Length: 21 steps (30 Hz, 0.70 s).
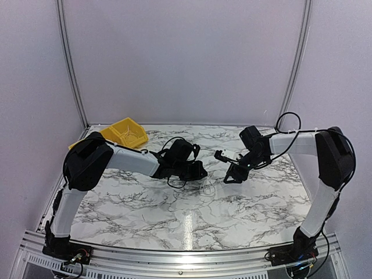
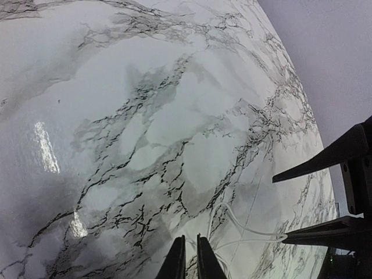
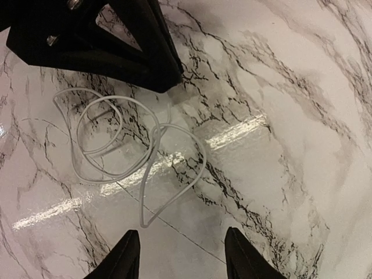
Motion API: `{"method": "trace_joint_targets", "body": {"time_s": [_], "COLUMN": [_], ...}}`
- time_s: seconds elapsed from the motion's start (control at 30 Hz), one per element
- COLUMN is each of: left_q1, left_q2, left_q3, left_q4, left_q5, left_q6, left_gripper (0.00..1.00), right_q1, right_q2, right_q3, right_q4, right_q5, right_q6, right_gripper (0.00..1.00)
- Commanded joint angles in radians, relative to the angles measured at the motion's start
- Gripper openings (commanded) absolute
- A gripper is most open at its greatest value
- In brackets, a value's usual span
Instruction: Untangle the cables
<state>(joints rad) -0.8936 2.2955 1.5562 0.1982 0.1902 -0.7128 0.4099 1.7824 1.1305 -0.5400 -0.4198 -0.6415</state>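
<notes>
The cables [image 3: 156,135] lie on the marble table [image 1: 145,203] near its middle, between the two claws and slightly toward the near edge. They are a thin, pale cord in loose loops. Seen from the right wrist, two round coils sit side by side. From them a teardrop loop stretches away, its narrow tip pointing toward the right claw [image 3: 181,231], so the tangle runs longest from the coils to that tip.

The left claw [image 2: 190,239] has its fingers drawn almost together, with only a slit between them. Its tips are low over the marble at the edge of the coils. Pale strands run right beside one finger, but it is not clear whether any strand is caught. The right claw stands spread just short of the teardrop's tip, with only marble showing between its fingers.

From above, the cord is a faint outline against the veined marble, and how many strands it has cannot be counted. Each wrist view cuts the other claw off at the frame edge.

A yellow bin [image 1: 125,132] sits at the far left corner, partly hidden behind the left arm. Its yellow inside and rim show.
</notes>
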Motion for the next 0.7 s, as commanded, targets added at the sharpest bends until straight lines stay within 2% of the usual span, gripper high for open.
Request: {"method": "trace_joint_targets", "body": {"time_s": [0.0, 0.23, 0.33, 0.47, 0.57, 0.67], "left_q1": [0.002, 0.004, 0.003, 0.003, 0.002, 0.005], "left_q2": [0.028, 0.03, 0.027, 0.015, -0.004, 0.0], "left_q3": [0.03, 0.023, 0.014, 0.003, -0.01, -0.007], "left_q4": [0.018, 0.017, 0.018, 0.018, 0.019, 0.02], "left_q5": [0.017, 0.019, 0.015, 0.009, -0.01, 0.001], "left_q6": [-0.005, -0.014, -0.017, -0.016, -0.009, -0.008], "left_gripper": [0.08, 0.15, 0.24, 0.25, 0.26, 0.24], "right_q1": [0.016, 0.033, 0.045, 0.058, 0.062, 0.064], "right_q2": [0.017, 0.028, 0.035, 0.043, 0.036, 0.021], "right_q3": [0.035, 0.037, 0.037, 0.038, 0.036, 0.033], "right_q4": [-0.017, -0.023, -0.02, -0.008, 0.012, 0.028], "right_q5": [-0.018, -0.03, -0.028, -0.018, -0.007, -0.006], "right_q6": [-0.017, -0.018, -0.018, -0.01, 0.004, 0.012], "right_gripper": [0.5, 0.51, 0.51, 0.5, 0.47, 0.38]}}
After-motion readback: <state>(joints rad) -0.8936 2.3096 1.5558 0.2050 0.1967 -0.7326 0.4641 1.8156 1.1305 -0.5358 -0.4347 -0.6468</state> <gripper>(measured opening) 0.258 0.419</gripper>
